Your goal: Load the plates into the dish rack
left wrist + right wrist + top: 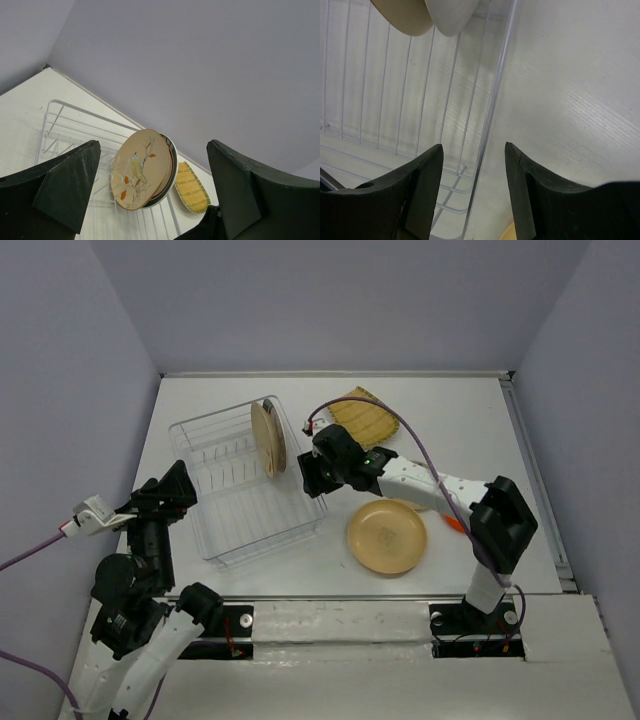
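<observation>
white grained bench (480,420) | rectangular thin-wire dish rack (230,502) | two round plates (268,438) upright at rack's far end | smooth tan round plate (386,537) flat on bench | yellow ribbed plate (362,425) flat beyond | right jaws spread, empty, above rack rim | left jaws spread, empty

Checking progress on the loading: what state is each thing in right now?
dish rack: holds two plates.
bird-painted tan plate: standing on edge in the rack.
dark-rimmed white plate: standing on edge right beside it.
plain tan plate: flat on the table, outside the rack.
yellow ribbed plate: on the table, outside the rack.
left tool: open, empty.
right tool: open, empty, over the rack's edge.
</observation>
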Available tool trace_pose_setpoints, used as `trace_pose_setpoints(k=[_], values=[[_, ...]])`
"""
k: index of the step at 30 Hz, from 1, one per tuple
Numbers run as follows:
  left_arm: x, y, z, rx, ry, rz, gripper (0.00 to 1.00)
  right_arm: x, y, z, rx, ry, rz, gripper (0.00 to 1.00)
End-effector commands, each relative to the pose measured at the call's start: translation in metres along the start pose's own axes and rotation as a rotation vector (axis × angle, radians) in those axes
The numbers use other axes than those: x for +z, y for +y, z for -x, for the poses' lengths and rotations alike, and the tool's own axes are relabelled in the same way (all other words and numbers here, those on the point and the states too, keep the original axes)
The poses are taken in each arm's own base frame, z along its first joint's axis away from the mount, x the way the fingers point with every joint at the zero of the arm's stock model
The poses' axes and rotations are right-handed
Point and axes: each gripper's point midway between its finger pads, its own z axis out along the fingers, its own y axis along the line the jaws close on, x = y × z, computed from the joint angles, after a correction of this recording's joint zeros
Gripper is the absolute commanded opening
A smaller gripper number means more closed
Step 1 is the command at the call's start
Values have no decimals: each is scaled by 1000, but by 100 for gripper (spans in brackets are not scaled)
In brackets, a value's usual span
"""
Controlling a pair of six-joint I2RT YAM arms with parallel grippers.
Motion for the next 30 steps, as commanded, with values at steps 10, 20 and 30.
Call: trace_pose_setpoints(k=[10, 20, 30], values=[[4, -6, 2, -4, -19, -14, 99, 45, -18, 25, -202, 34, 140, 12], [4, -5, 3, 1, -22, -10, 99, 74, -47, 64, -374, -2, 168, 10], [5, -7, 1, 6, -15, -17, 99, 36, -77, 138, -175, -191, 92, 71]])
